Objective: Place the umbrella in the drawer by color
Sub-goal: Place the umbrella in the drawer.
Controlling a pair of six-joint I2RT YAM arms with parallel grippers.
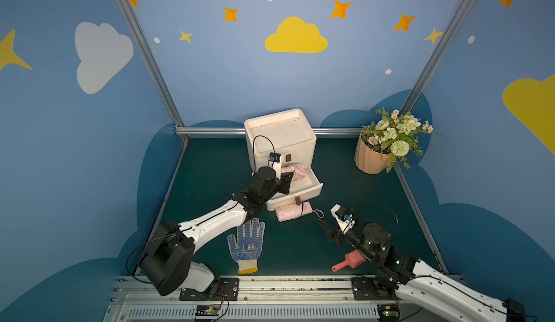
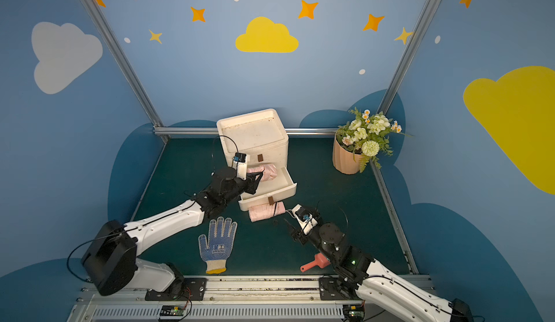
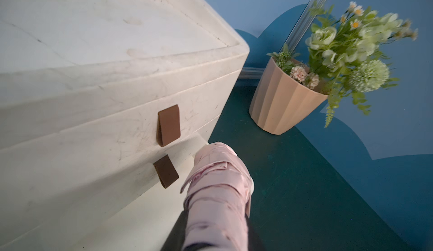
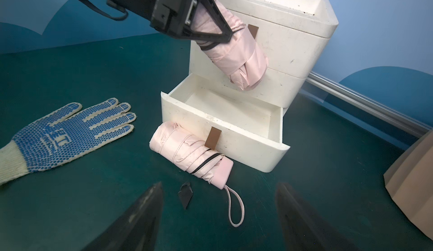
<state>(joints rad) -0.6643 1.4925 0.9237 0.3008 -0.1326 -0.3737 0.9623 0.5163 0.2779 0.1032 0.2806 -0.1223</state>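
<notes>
One folded pink fabric umbrella (image 4: 241,55) is pinched by the left gripper (image 4: 218,31) over the open white plastic drawer (image 4: 248,144), undeposited; right gripper (image 4: 220,191) spread.

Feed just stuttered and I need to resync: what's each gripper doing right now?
Left gripper: closed on a pink umbrella, over the open drawer.
Right gripper: open, holding nothing.

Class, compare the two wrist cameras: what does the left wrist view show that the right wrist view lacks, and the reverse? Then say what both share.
Only left wrist: the flowers. Only right wrist: the glove, a second pink umbrella lying on the mat, and the open right gripper. Both: the white cabinet and the pink umbrella held in the left gripper.
</notes>
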